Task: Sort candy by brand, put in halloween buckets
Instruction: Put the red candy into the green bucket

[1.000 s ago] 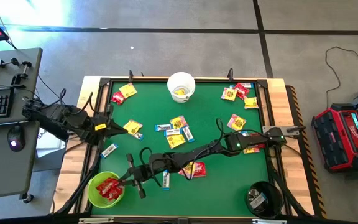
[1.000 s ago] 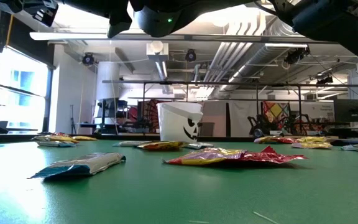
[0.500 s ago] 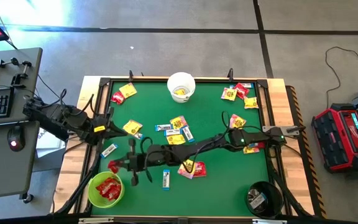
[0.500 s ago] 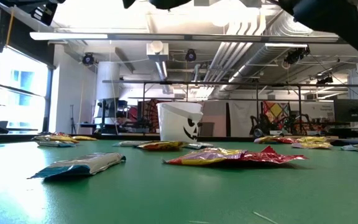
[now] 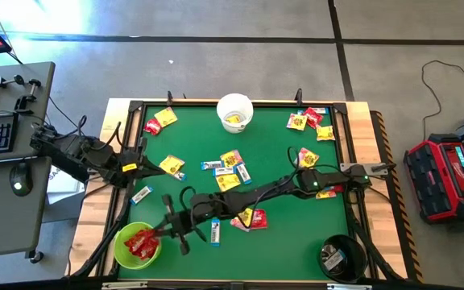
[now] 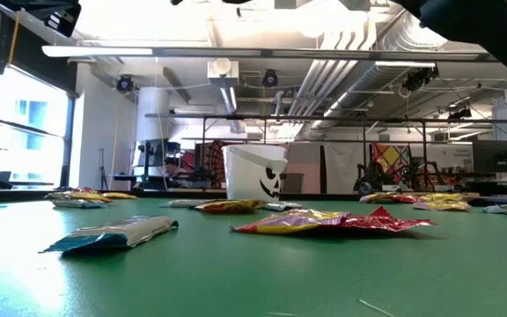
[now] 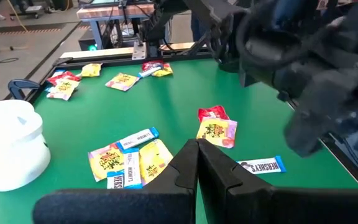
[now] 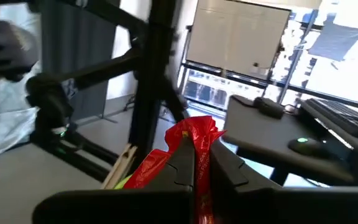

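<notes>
My right gripper (image 5: 164,231), clamped on a red packet (image 8: 194,134), hangs at the green bucket (image 5: 121,251); most candy (image 5: 230,171) remains.

Right arm stretched far across, left arm parked.
Right claw (image 5: 161,233) pinched shut, reaching leftward; left claw (image 7: 197,163) closed too, idle at its edge.

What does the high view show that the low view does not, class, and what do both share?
Only the high view shows the lime green bucket with red packets inside, the black bucket, and the right gripper at the green bucket's rim, shut on a red packet; the left gripper waits at the table's left edge. Only the low view shows the room behind and the face printed on the white bucket. Both show that white bucket and loose candy on the green table.
</notes>
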{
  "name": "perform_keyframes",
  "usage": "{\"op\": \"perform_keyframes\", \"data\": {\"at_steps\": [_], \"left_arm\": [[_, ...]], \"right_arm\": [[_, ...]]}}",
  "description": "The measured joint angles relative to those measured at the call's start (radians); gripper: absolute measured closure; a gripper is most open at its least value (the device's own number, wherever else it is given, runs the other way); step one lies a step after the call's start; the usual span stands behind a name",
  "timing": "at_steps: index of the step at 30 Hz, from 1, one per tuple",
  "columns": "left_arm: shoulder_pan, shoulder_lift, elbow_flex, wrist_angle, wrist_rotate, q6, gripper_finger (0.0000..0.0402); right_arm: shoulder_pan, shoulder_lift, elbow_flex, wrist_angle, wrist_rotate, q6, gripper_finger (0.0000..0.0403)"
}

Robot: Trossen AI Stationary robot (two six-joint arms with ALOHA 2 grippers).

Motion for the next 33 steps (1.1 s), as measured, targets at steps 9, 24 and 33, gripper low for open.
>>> {"op": "perform_keyframes", "data": {"at_steps": [9,24,33], "left_arm": [[0.000,0.000,0.000,0.001,-0.016,0.006,0.0401],[0.000,0.001,0.000,0.002,-0.016,0.020,0.0402],[0.000,0.001,0.000,0.002,-0.016,0.029,0.0401]], "right_arm": [[0.011,0.038,0.000,0.046,-0.027,-0.004,0.0403],[0.003,0.055,0.000,0.035,-0.039,0.040,0.0403],[-0.001,0.055,0.000,0.011,-0.038,0.050,0.0403]]}}
